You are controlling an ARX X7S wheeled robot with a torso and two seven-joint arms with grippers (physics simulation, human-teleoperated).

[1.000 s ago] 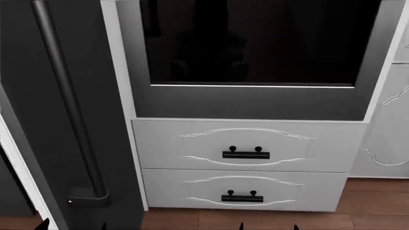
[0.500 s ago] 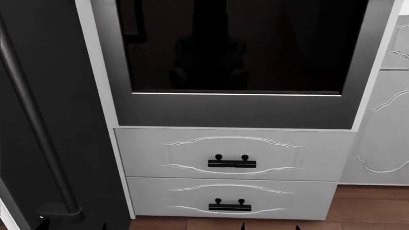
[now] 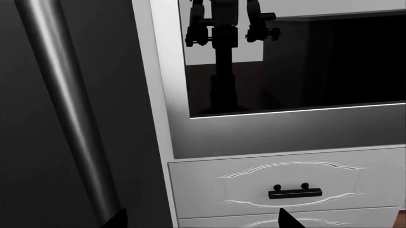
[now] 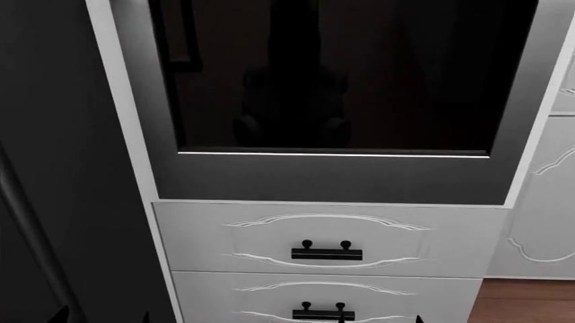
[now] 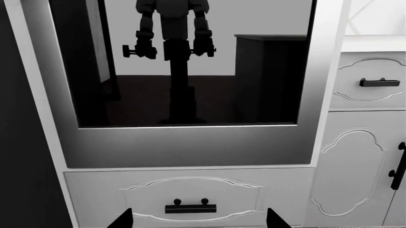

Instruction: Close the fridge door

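The fridge door (image 4: 63, 134) is a tall dark grey panel that fills the left of the head view. Only a faint stretch of its bar handle (image 4: 23, 222) shows at the left edge. In the left wrist view the door (image 3: 136, 142) borders the white oven frame, and its handle (image 3: 70, 109) runs close past one fingertip. My left gripper (image 3: 203, 221) is open and holds nothing; only its dark tips show, low in the head view (image 4: 104, 316). My right gripper (image 5: 199, 221) is open too, empty, in front of a drawer, with its tips (image 4: 379, 320) at the head view's bottom edge.
An oven with a dark glass door (image 4: 332, 81) stands right of the fridge door, with my reflection in it. Below it are two white ornate drawers (image 4: 328, 235) with small black handles (image 4: 326, 254). White cabinet fronts (image 5: 362, 156) stand at the right, above a strip of wooden floor (image 4: 530, 299).
The fridge door and its handle have slid toward the head view's left edge. The white inner edge at the lower left no longer shows. The oven and drawers sit lower in the picture.
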